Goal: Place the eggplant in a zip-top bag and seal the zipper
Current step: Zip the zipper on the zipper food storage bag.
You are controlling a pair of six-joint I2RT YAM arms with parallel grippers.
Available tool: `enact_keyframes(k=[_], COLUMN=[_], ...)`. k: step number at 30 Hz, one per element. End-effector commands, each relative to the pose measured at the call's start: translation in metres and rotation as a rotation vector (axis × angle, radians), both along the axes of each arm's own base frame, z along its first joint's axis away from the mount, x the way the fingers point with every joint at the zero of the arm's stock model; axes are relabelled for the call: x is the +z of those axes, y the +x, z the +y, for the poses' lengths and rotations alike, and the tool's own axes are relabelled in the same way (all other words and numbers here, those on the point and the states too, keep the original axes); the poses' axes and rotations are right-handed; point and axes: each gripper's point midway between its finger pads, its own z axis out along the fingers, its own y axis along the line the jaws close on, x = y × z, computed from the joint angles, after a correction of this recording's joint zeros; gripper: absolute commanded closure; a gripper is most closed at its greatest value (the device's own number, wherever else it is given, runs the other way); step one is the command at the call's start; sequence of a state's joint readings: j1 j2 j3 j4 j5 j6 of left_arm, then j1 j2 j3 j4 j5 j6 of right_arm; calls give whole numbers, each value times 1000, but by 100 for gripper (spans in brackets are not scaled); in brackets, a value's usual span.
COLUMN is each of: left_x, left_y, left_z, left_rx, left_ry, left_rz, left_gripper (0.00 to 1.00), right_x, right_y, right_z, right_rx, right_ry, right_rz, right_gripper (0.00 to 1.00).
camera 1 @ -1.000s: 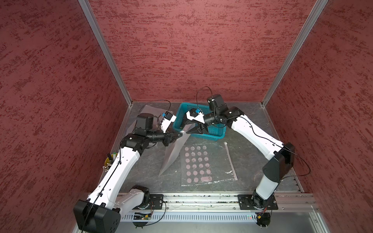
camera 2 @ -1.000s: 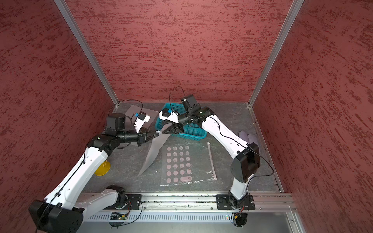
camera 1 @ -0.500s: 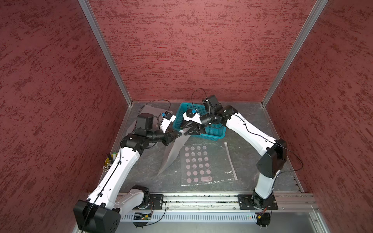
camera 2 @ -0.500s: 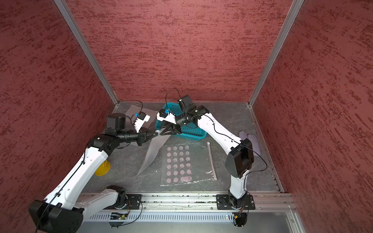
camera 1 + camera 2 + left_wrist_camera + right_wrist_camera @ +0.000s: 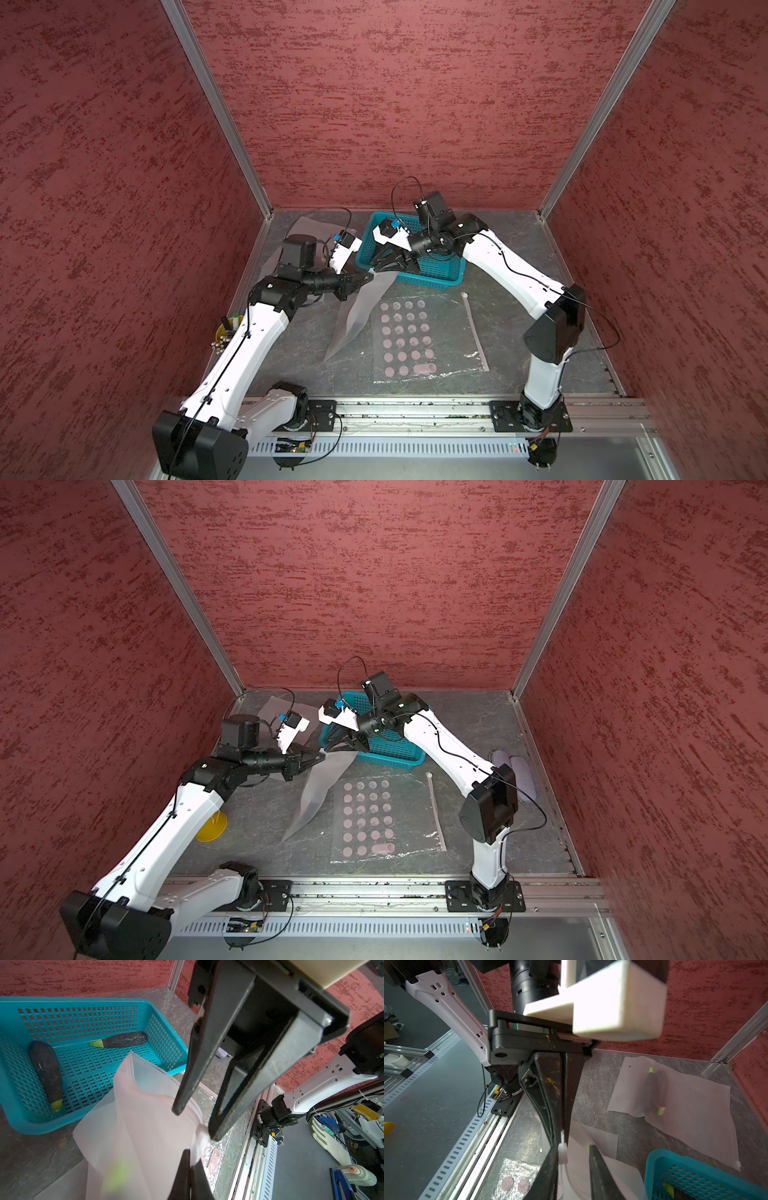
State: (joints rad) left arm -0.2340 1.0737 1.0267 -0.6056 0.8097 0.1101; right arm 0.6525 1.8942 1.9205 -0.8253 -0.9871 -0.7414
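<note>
Overhead, in both top views, the left gripper is clamped on the top corner of a frosted, translucent plastic zip-top bag. The bag hangs slanting down to the grey table, beside a clear sheet dotted with pink discs. The right gripper meets the bag's mouth at the corner of a teal perforated plastic basket nearest the left arm; no eggplant can be made out here. From the left wrist, a plump dark eggplant and a slimmer dark eggplant lie in the basket, roughly at right angles, just beyond the bag's mouth. The held bag already has one inside, so the right arm likely closes the zipper. A pink tag carries print too small to read. From the right wrist, the right gripper's jaws stand narrowly apart astride the bag's lip, with the white zipper slider against one finger.
</note>
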Motion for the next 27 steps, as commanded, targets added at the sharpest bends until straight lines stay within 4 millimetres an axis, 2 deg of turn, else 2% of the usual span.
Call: enact_keyframes(k=[1, 6, 14, 27], left_x=[0, 0, -3, -6], left_y=[2, 3, 3, 3], left_z=[2, 4, 4, 5], left_rx=[4, 13, 14, 17], left_ry=[0, 0, 3, 3], left_rz=[-19, -20, -11, -1], left_gripper=[100, 100, 100, 100], right_x=[-4, -8, -8, -9], right_y=[-2, -3, -7, -5], right_z=[4, 5, 5, 4], right_rx=[12, 18, 32, 14], right_ry=[-22, -42, -46, -66], right_rz=[41, 55, 64, 66], right_gripper=[77, 72, 82, 77])
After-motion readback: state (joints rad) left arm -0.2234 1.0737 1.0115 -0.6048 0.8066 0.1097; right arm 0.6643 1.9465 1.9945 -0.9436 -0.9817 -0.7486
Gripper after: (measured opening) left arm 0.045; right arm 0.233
